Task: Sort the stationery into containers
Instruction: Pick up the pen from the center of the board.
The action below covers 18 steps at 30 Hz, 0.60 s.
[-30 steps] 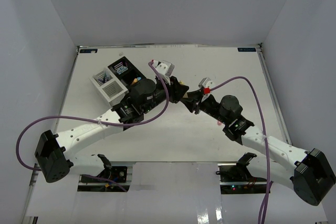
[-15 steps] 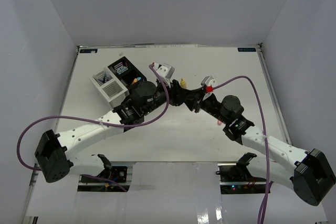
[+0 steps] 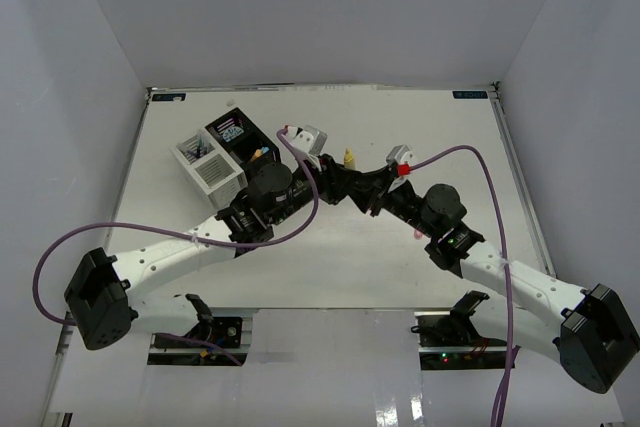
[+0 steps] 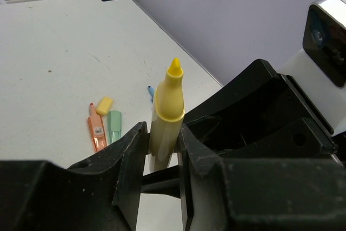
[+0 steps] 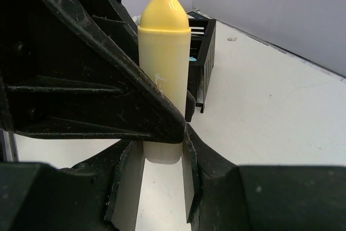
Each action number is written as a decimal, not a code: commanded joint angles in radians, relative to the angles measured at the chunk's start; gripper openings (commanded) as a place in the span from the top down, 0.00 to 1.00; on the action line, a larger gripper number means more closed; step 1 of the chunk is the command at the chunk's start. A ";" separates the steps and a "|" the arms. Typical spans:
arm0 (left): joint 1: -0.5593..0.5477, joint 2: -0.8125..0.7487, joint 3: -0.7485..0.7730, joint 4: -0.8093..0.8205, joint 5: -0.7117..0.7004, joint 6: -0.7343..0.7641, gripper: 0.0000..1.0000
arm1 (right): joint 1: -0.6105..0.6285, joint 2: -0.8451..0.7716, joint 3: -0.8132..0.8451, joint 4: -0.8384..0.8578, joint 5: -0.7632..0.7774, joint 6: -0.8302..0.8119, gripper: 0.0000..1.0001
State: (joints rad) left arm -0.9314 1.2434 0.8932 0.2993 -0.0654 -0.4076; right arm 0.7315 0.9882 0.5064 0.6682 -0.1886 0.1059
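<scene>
A yellow highlighter (image 3: pixel 348 158) stands upright above mid-table, tip up. Both grippers meet at it. My left gripper (image 4: pixel 161 133) is shut on its barrel (image 4: pixel 166 106), a finger pressed on each side. My right gripper (image 5: pixel 162 150) is shut on its lower end (image 5: pixel 162 79), crosswise under the left fingers. In the top view the left gripper (image 3: pixel 340 179) and right gripper (image 3: pixel 365 185) touch nose to nose. The containers sit at the back left: black ones (image 3: pixel 238 137) with items inside and white ones (image 3: pixel 205 165).
An orange highlighter (image 4: pixel 97 131), a green one (image 4: pixel 114 125), a small yellow piece (image 4: pixel 104 105) and a blue tip (image 4: pixel 151 90) lie on the table beyond the grippers. A pink highlighter (image 3: pixel 414 232) lies beside the right arm. A black container (image 5: pixel 203 41) stands well to the left of the yellow highlighter.
The left gripper opened, then closed on the yellow highlighter that the right gripper holds. Both wrists stayed about in place, and the highlighter's tip now shows between them.
</scene>
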 commanded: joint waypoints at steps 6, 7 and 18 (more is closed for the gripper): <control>-0.003 -0.030 -0.022 0.086 0.024 0.012 0.64 | 0.002 -0.013 -0.002 0.094 -0.015 0.034 0.92; -0.001 -0.029 -0.022 0.092 0.026 0.013 0.64 | 0.000 -0.013 -0.002 0.091 -0.017 0.035 0.92; -0.003 -0.059 -0.099 0.205 0.026 0.041 0.68 | 0.000 -0.006 -0.014 0.103 0.026 0.161 0.92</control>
State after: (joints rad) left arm -0.9314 1.2278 0.8192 0.4393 -0.0505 -0.3820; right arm 0.7334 0.9882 0.4957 0.7017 -0.1928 0.1886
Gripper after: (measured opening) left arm 0.327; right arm 0.352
